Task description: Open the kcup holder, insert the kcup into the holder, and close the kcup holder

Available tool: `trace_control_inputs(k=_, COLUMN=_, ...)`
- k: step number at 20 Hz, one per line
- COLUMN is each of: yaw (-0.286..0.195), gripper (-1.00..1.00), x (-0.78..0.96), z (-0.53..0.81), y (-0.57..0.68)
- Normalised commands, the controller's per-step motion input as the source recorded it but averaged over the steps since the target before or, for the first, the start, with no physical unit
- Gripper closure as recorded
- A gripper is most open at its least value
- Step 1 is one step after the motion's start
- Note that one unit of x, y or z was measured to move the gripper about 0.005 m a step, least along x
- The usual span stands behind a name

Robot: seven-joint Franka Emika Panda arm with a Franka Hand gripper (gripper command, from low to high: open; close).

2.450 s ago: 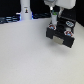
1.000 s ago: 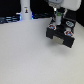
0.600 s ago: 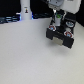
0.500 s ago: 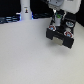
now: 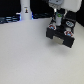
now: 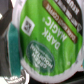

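Observation:
The kcup holder (image 5: 63,34) is the black boxy unit with light spots at the exterior view's upper right; blur hides how its drawers stand. My gripper (image 5: 58,21) hangs right over the holder's far-left part, shut on the kcup (image 5: 59,17), a small white pod with green on it. The kcup's green lid (image 6: 47,40), printed "Dark Magic", fills almost the whole wrist view. A teal strip (image 6: 12,47) lies against its white rim. My fingertips do not show clearly in either view.
A tall white bottle-like object (image 5: 25,8) stands at the back, towards the exterior view's left, in front of a dark blue-lit band. The white tabletop (image 5: 27,55) spreads out in front of the holder.

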Motion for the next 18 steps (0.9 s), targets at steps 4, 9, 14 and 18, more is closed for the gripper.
trace_control_inputs(k=4, yaw=-0.034, gripper=1.0, x=0.51, z=0.23, y=0.13)
trace_control_inputs(k=9, yaw=-0.027, gripper=1.0, x=0.55, z=0.24, y=0.23)
trace_control_inputs(k=14, yaw=-0.011, gripper=1.0, x=0.34, z=0.11, y=0.23)
trace_control_inputs(k=18, yaw=0.011, gripper=1.0, x=0.04, z=-0.17, y=0.06)
